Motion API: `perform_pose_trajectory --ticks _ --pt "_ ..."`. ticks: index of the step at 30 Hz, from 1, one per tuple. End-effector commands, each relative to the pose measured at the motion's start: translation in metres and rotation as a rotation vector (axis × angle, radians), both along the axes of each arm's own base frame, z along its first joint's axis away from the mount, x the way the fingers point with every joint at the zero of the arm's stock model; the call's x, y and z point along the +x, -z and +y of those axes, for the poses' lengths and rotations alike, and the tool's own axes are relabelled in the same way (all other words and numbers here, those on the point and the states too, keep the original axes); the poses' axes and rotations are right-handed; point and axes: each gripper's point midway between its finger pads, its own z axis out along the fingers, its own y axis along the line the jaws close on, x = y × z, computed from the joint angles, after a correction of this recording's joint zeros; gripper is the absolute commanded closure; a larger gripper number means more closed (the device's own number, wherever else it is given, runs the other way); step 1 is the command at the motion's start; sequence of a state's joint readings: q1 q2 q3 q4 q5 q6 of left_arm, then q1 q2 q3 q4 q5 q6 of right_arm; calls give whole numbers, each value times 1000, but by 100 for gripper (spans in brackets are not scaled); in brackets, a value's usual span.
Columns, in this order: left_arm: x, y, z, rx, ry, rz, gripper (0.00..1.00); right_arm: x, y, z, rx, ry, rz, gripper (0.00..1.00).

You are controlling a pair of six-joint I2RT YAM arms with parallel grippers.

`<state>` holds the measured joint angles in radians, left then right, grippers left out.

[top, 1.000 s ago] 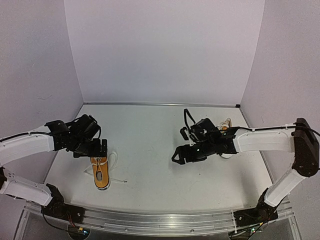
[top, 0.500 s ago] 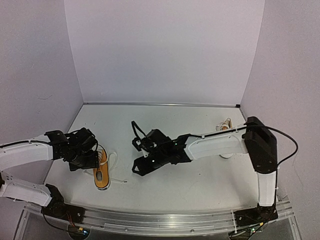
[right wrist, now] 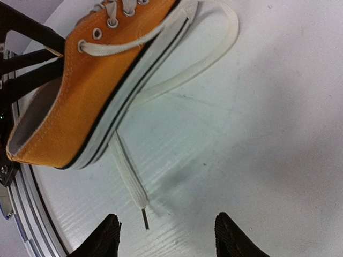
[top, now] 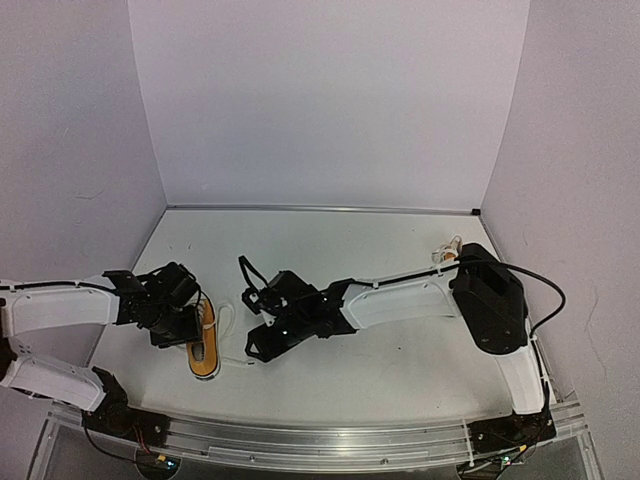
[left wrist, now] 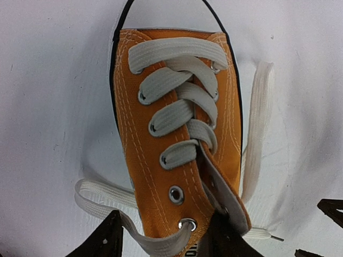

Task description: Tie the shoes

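The white desk [top: 330, 245] carries an orange shoe [top: 204, 352] at its near left, with loose white laces [top: 229, 316] trailing beside it. A second shoe [top: 447, 252] lies far right, mostly hidden.

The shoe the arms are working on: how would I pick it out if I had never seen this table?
Look at the white table, near its front left corner, just under the left gripper. There lies an orange shoe, its white laces loose on the table. The other shoe sits far right at the back, mostly hidden behind the right arm.
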<state>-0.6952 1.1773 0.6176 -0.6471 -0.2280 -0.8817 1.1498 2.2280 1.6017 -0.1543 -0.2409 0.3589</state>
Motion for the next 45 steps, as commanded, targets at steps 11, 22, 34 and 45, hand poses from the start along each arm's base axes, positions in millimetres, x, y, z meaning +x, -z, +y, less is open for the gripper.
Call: perform_pose_trajectory --ticks 11,22,34,45 --pt "54 -49 -69 -104 198 -162 100 52 -91 -157 82 303 -29 42" --pt "38 -181 -233 -290 695 -423 100 58 -151 -262 157 513 -109 39" --pt "43 -119 -228 -197 648 -308 100 52 -107 -270 62 498 -40 41" --pt "54 -122 -221 -200 593 -315 100 41 -30 -226 113 420 112 32"
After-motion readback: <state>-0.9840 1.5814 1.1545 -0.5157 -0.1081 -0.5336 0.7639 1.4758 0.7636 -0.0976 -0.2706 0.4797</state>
